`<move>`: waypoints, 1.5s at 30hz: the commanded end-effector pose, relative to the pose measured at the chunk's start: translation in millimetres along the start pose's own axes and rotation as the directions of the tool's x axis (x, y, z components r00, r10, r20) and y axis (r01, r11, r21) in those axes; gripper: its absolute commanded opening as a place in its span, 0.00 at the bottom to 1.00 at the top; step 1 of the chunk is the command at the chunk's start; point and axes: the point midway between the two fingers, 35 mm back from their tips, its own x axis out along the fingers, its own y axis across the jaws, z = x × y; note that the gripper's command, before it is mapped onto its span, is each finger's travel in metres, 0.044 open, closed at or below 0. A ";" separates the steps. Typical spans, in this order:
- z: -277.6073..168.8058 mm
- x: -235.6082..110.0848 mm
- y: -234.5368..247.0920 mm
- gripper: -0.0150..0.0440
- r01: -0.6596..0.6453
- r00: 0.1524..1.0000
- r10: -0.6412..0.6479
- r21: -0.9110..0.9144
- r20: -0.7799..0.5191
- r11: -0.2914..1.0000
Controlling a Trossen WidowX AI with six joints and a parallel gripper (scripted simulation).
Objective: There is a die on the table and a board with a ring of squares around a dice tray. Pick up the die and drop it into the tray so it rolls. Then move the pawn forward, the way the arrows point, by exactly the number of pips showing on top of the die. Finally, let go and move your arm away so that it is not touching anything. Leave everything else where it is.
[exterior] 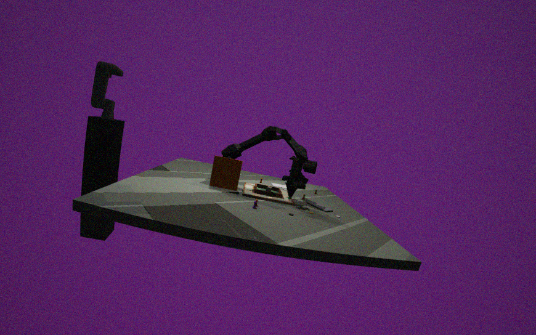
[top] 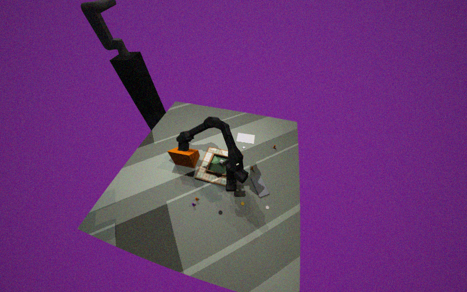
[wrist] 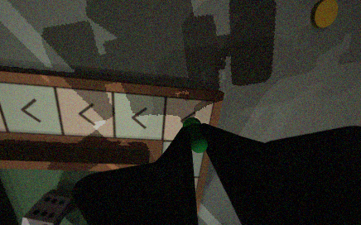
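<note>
My gripper (wrist: 194,130) (top: 231,187) (exterior: 291,194) is shut on the green pawn (wrist: 196,136). It holds the pawn low over the corner square at the right end of a row of arrow squares on the board (wrist: 31,109) (top: 202,176) (exterior: 251,193). The arrows in that row point left in the wrist view. The die (wrist: 49,206) (top: 221,160) lies in the green dice tray (wrist: 20,182) (top: 216,167), at the bottom left of the wrist view; one side face is dark with several pips. In the top and exterior views the fingers hide the pawn.
The arm's orange base block (top: 183,156) (exterior: 225,172) stands beside the board. A yellow disc (wrist: 325,12) (top: 242,203), a grey slab (top: 259,185), a white card (top: 245,138), a purple pawn (top: 193,204) (exterior: 255,204) and other small pieces lie around. A second black arm on a tall pedestal stands at the back.
</note>
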 end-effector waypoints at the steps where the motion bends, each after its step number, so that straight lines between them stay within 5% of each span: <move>1: -1.7 6.9 1.4 0.25 -0.009 1.000 0.009 0.008 -0.003 1.000; 9: -1.8 17.4 1.6 0.25 -0.009 1.000 0.009 0.008 -0.002 1.000; 19: 1.9 8.5 0.5 0.70 0.002 1.000 -0.002 -0.004 0.003 1.000; 23: 1.6 -35.7 -0.4 0.88 -0.007 1.000 0.007 0.008 -0.003 1.000; 26: 1.4 -38.5 -0.4 1.00 -0.007 1.000 0.007 0.008 -0.003 1.000; 40: -103.4 -117.8 95.9 1.00 -0.002 1.000 0.004 0.162 -0.010 0.987; 45: -76.0 -112.2 72.4 1.00 0.005 1.000 -0.006 0.131 0.006 0.991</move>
